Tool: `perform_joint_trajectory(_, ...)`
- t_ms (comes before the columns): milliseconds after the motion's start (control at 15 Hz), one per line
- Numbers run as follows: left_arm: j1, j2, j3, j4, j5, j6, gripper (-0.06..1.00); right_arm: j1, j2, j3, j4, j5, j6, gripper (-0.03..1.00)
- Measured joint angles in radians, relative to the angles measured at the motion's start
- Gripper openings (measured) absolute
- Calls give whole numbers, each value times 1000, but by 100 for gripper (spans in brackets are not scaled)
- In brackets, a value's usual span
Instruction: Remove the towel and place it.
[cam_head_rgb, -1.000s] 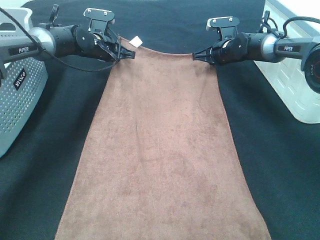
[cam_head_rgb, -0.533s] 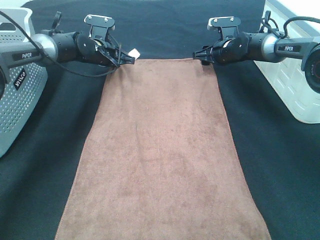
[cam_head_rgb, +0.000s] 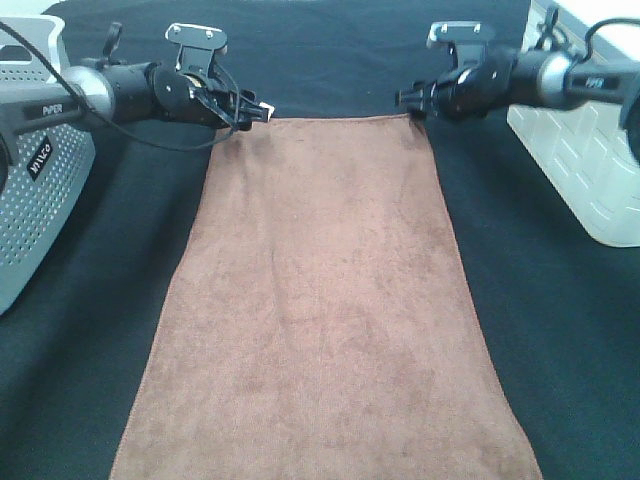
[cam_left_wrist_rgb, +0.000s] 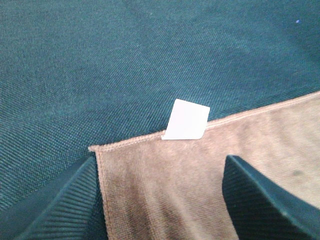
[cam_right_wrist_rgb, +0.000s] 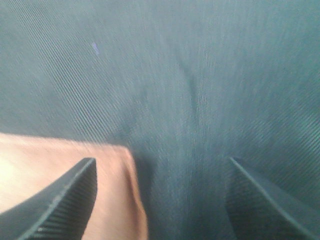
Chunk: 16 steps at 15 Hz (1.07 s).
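The light-brown towel (cam_head_rgb: 320, 300) lies flat on the black cloth (cam_head_rgb: 560, 330), running from its far edge down to the near edge of the exterior view. Its white tag (cam_head_rgb: 267, 108) sits at the far left corner. My left gripper (cam_head_rgb: 252, 110) is open low over that corner; in the left wrist view the gripper (cam_left_wrist_rgb: 161, 161) straddles the towel corner (cam_left_wrist_rgb: 200, 175) and the tag (cam_left_wrist_rgb: 186, 120) without pinching them. My right gripper (cam_head_rgb: 410, 98) is open just beyond the far right corner; in the right wrist view the gripper (cam_right_wrist_rgb: 162, 162) has the towel corner (cam_right_wrist_rgb: 115, 200) beside one finger.
A grey perforated basket (cam_head_rgb: 40, 190) stands at the left edge of the table. A white basket (cam_head_rgb: 580, 170) stands at the right edge, close under my right arm.
Both grippers lowered the towel's far edge to the cloth and opened. The towel now lies flat with a straight far edge. My right gripper has drawn back slightly from the corner.
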Motion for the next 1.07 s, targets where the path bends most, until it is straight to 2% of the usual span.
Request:
perform_joint_trajectory(133,1,-56,0,0,91,0,70,0,-68,0,9,106,0,65)
perform_joint_trajectory(200,3,-92,-2,0,169,0,74,0,-112,0,19,209,0,66)
perform_joint_trajectory(333,3,-178,-2,7,378,0,82,0,-210,0,40,460,0,70)
perform_joint_trajectory(467,3,-280,-2,29,641,0,85,0,-321,0,49,730,0,71)
perform_joint_trajectory(533,9,-337,-2,53,781,-21,83,-1,-394,0,49,830,0,71)
perform_joint_trajectory(600,20,-390,-3,80,884,-83,82,-3,-460,0,49,901,13,71)
perform_joint_trajectory(667,56,-452,-3,137,962,-170,82,-21,-549,-3,46,963,52,71)
perform_joint_trajectory(800,131,-524,-5,207,1040,-243,81,-80,-634,-3,39,1043,81,71)
perform_joint_trajectory(867,152,-536,-5,213,1058,-248,81,-111,-661,-3,32,1072,83,71)
perform_joint_trajectory(1067,231,-613,15,228,1089,-256,81,-153,-728,49,29,1078,82,71)
